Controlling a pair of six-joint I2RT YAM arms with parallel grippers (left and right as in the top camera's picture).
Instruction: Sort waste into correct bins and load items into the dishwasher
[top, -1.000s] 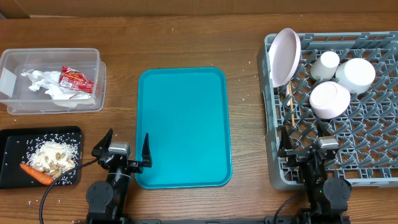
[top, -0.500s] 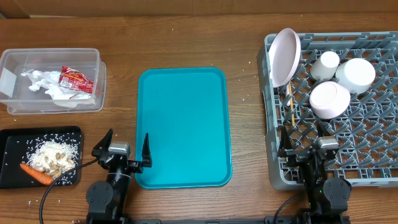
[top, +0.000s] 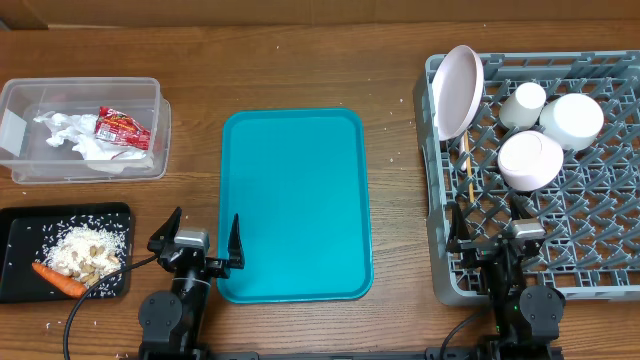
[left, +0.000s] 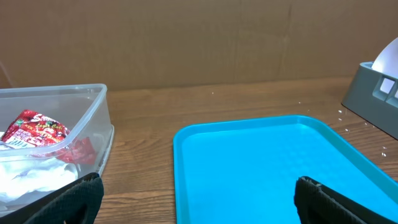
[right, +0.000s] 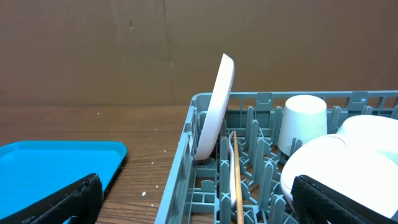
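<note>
The wooden bench (top: 300, 60) fills my overhead view. On its right sits the grey dish rack (top: 560, 230), a lattice of upright pegs, with its right side cut off by the frame. The teal tray (top: 295, 205) lies in the middle. The clear tub (top: 85, 165) sits far left. Nearer me is the flat black tray (top: 15, 225), clipped at the left edge.

In the rack, the white plate (top: 457, 92) stands on edge at the far-left corner. Two white bowls (top: 572, 120) and a small cup (top: 523, 105) sit just beside it. The left pincer (top: 205, 222) gapes wide and empty beside the teal tray. The right pincer (top: 485, 212) gapes the same way over the rack's near edge.

Crumpled napkins (top: 75, 135) and a red wrapper (top: 122, 127) lie in the tub. An orange carrot (top: 58, 280) and beige rice scraps (top: 85, 248) lie on the black tray. The thin wooden stick (top: 467, 165) lies among the pegs, partly hidden.
</note>
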